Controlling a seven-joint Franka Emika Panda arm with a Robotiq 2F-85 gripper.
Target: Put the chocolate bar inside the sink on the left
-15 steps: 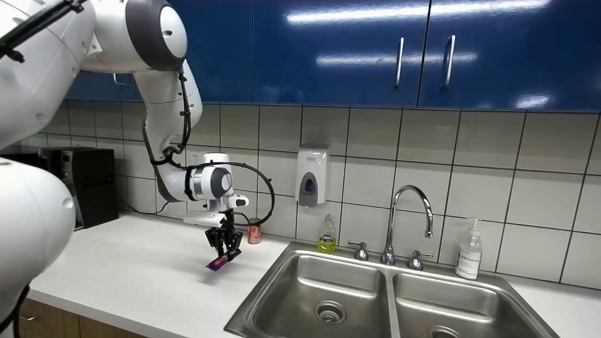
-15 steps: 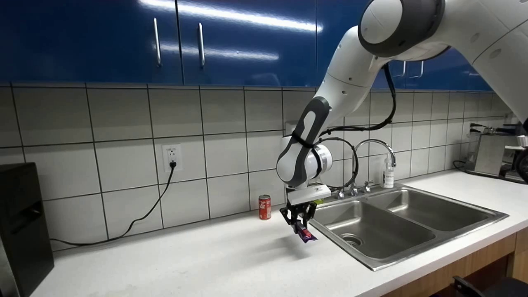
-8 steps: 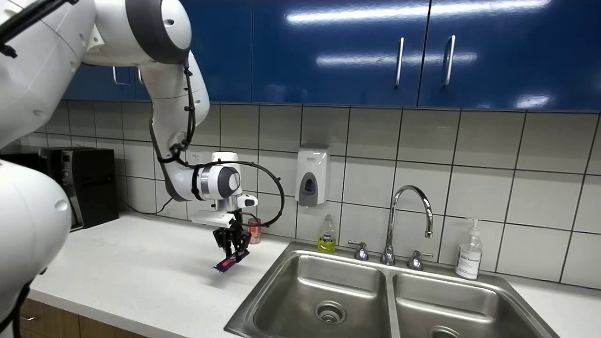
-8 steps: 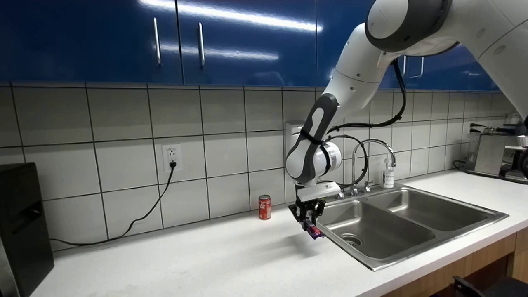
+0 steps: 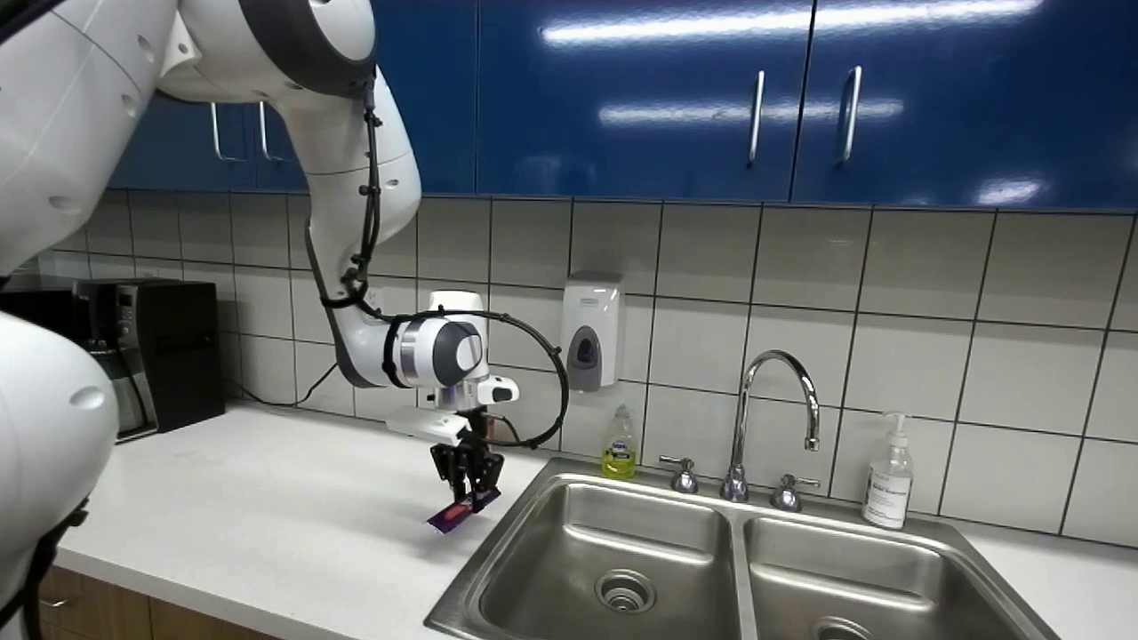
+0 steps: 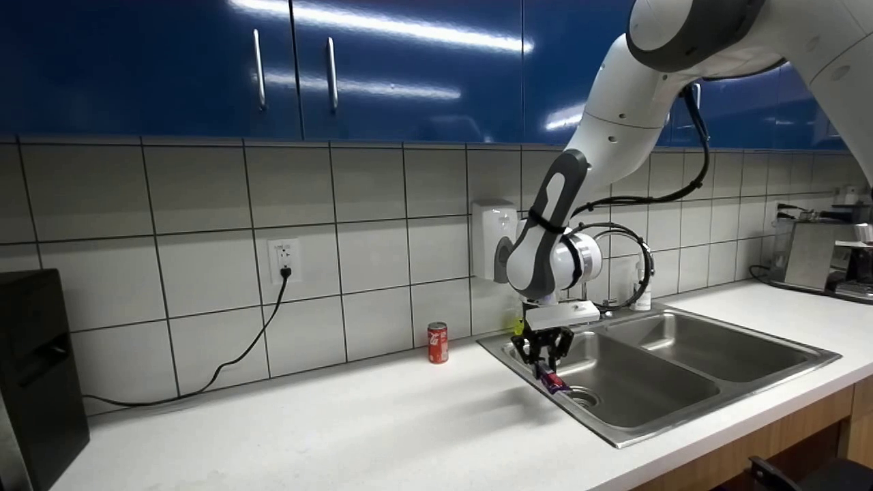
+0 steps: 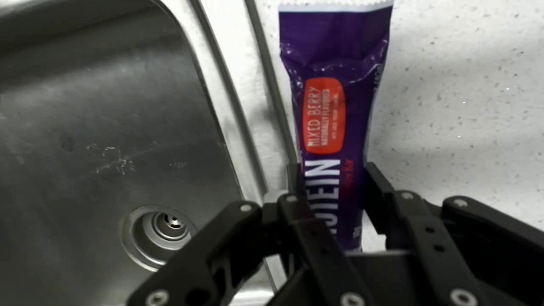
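- one chocolate bar (image 7: 333,127) above the bench (image 7: 459,106), near the rim of the sink (image 7: 106,106)
- long axis running roughly up and down the wrist view, crimped pale end at the top (lettering runs lengthwise too)
- jaws pinching it across its width, one on each long side

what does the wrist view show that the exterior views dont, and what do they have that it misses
Only the wrist view shows the lettering MIXED BERRY legibly on the chocolate bar, and small pale marks inside the left-hand basin.

Only the exterior views show the blue cabinets, the wall dispenser and the right-hand basin; in an exterior view a red can stands on the counter.

All share the gripper shut on the chocolate bar, the left-hand basin, its round drain and the counter.
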